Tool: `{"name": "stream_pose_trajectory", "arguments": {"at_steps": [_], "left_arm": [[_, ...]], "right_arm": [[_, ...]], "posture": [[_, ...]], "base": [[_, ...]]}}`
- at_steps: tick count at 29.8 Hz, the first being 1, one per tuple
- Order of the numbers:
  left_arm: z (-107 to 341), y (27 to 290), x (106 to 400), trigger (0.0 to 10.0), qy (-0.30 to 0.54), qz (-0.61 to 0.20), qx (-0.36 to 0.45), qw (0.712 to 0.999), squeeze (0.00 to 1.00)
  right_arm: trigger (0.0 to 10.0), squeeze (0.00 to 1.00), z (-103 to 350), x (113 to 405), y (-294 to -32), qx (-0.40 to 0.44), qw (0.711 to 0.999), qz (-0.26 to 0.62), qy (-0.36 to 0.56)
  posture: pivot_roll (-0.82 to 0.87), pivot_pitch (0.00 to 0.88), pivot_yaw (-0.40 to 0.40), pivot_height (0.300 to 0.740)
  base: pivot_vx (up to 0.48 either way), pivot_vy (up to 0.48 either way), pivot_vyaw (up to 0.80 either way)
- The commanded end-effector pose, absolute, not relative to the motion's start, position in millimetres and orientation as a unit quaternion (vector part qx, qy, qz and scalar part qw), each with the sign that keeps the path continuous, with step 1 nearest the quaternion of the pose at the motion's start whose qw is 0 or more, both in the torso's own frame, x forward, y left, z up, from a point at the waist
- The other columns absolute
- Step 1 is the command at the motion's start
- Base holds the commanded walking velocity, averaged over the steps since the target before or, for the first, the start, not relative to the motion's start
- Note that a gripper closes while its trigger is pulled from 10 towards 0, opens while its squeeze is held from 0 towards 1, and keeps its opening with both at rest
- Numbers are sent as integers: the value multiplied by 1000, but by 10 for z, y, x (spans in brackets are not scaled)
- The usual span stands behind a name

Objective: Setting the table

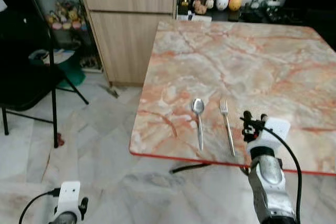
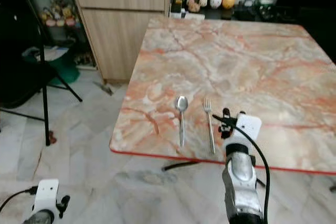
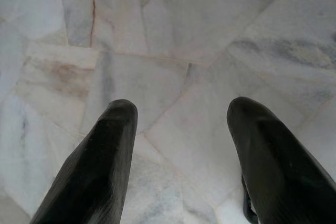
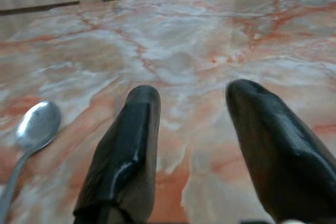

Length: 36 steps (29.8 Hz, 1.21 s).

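- Nearest the head camera, at the robot's lower left, the left gripper point(image 3: 181, 129) hangs over the pale veined marble floor tiles point(image 3: 173, 40); its two rounded black fingers stand spread apart with nothing between them.
- Further left and back, a black folding chair point(image 1: 26, 85) stands on thin metal legs on the tiles.
- Behind it, a light wood-grain cabinet point(image 1: 128, 30) with flat panel fronts stands against the far wall, just beside the table's far left corner.
- Square and glossy, the table point(image 1: 252, 51) has a pink-and-cream marble-patterned top with a thin red edge.
- Near its front edge lies a silver spoon point(image 1: 199, 121), oval bowl pointing away from the robot, handle toward the edge.
- Just to its right, parallel and apart from it, lies a silver fork point(image 1: 227, 127), tines pointing away.
- Right of the fork, the right gripper point(image 4: 191, 124) is raised over the table's front edge; its matte black fingers are parted and hold nothing.
- Small jars and round objects point(image 1: 218, 1) line a dark shelf beyond the table; their contents cannot be made out.
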<state>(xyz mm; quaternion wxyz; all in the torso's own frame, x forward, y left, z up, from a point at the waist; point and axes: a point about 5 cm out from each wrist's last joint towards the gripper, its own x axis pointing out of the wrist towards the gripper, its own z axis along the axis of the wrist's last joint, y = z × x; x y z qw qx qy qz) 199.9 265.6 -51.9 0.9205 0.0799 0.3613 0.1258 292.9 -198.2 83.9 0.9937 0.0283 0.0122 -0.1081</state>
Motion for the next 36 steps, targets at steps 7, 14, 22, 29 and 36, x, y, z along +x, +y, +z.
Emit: {"name": "stream_pose_trajectory", "arguments": {"at_steps": [7,14,22,29,36], "left_arm": [[-546,2660,1954,10000,370,127,83,917,0],[-545,2657,1956,10000,368,128,82,917,0],[-541,2659,1961,10000,366,129,82,918,0],[-546,2649,1958,10000,367,128,80,918,0],[-553,2661,1936,10000,368,132,80,917,0]], "right_arm": [[10000,0,803,2985,-1888,59,990,-109,72],[10000,0,915,3165,-1796,59,992,-79,82],[10000,0,1032,3355,-1737,52,993,-60,88],[10000,0,962,3423,-1739,50,987,-73,132],[10000,0,924,3418,-1709,49,987,-67,140]], "posture": [[38,47,-17,740],[42,41,-19,740],[43,39,-22,740],[45,47,-25,740],[44,59,-26,740]], "base": [[0,0,0],[0,0,0],[0,0,0],[0,0,0],[0,0,0]]}}
